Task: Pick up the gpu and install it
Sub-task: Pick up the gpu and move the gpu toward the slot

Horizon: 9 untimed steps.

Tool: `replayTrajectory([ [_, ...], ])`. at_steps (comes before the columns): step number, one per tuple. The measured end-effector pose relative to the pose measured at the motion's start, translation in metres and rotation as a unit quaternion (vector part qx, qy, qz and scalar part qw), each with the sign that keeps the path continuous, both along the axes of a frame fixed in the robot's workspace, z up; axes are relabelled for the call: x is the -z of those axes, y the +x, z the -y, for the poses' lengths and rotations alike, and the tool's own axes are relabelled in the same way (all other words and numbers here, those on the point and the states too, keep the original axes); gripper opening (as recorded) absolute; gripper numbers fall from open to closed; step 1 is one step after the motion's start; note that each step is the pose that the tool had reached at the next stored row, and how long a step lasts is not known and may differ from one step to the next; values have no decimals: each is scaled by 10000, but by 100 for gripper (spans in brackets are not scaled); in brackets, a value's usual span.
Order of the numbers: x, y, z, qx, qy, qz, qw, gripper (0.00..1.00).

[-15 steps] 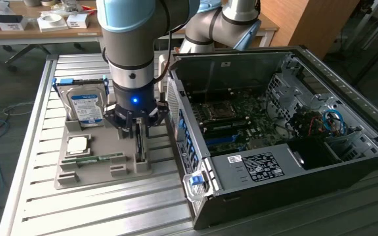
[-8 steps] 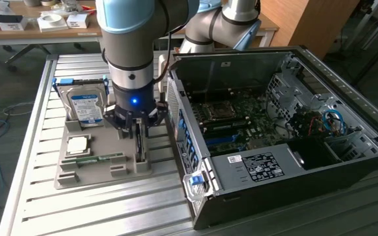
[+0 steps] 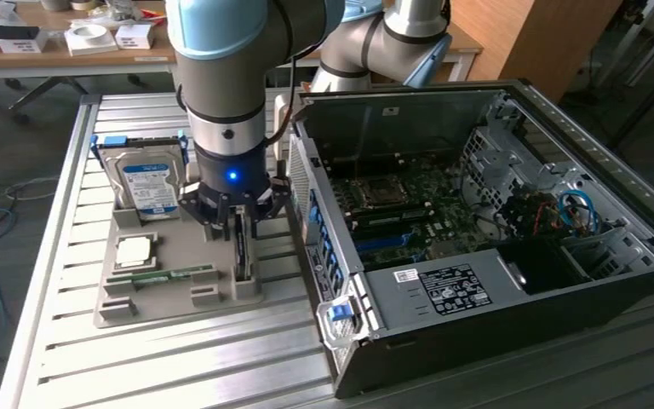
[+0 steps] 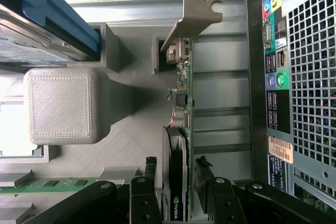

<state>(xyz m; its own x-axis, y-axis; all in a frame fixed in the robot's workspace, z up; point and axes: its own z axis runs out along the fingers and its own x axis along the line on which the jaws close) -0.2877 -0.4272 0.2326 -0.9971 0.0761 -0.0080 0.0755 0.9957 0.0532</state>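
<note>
The gpu (image 3: 239, 249) is a thin dark card standing on edge in a slot of the grey holder tray (image 3: 168, 300), beside the open computer case (image 3: 477, 285). In the wrist view the gpu (image 4: 181, 103) runs away from the camera, with its grey metal bracket (image 4: 192, 17) at the far end. My gripper (image 3: 236, 223) is lowered straight over the card. The gripper (image 4: 177, 165) is open, with one black finger (image 4: 205, 177) on each side of the card and small gaps to it.
A silver hard drive (image 3: 146, 183) with a blue-white label stands upright in the tray's far corner. A green memory stick (image 3: 174, 275) and a square chip (image 3: 136, 250) lie in the tray. The case's motherboard (image 3: 407, 213) is exposed. Its rear port panel (image 4: 275, 72) is close beside the gripper.
</note>
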Motion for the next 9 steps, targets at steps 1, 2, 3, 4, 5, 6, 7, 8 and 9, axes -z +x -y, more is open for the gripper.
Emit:
replayTrajectory([
  [1, 0, 0, 0, 0, 0, 0, 10000, 43],
  [2, 0, 0, 0, 0, 0, 0, 10000, 43],
  [3, 0, 0, 0, 0, 0, 0, 10000, 43],
  [4, 0, 0, 0, 0, 0, 0, 10000, 43],
  [5, 0, 0, 0, 0, 0, 0, 10000, 43],
  [6, 0, 0, 0, 0, 0, 0, 10000, 43],
  [7, 0, 0, 0, 0, 0, 0, 10000, 41],
  [8, 1, 0, 0, 0, 0, 0, 10000, 41],
  [9, 0, 0, 0, 0, 0, 0, 10000, 35],
])
